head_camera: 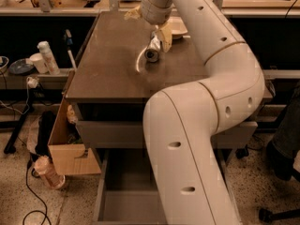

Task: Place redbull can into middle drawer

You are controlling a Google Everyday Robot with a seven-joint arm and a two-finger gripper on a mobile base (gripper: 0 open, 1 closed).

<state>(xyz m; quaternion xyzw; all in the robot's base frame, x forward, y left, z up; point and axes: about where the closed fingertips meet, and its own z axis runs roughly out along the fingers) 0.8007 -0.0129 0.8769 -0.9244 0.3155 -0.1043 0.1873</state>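
Camera view shows the task in its early part: the redbull can [153, 49] has not been picked up. It lies on its side on the tabletop [108, 64], toward the far edge and a little left of the middle, with one round end turned to the camera. The white bowl [177, 28] sits just beside it, nearer the far right corner.

The gripper [149, 27] hangs over that same far part of the tabletop, right above the can. Its two cream fingers [164, 37] are spread wide: one tip stands close against the can's right side, on the bowl's side of it, and the other is up and away to the left. Nothing is pinched between them. I cannot tell whether the near tip touches the can or only stands next to it.

Below the tabletop, the middle drawer [125, 206] is pulled out toward the camera, its grey floor bare as far as it shows; the big white arm [187, 139] covers its right half. So the opening of the drawer looks done.

What is left, as I judge it, is nearly all the handling: closing on the can, lifting it clear of the bowl, carrying it over the near edge of the tabletop, lowering it into the drawer and letting go.
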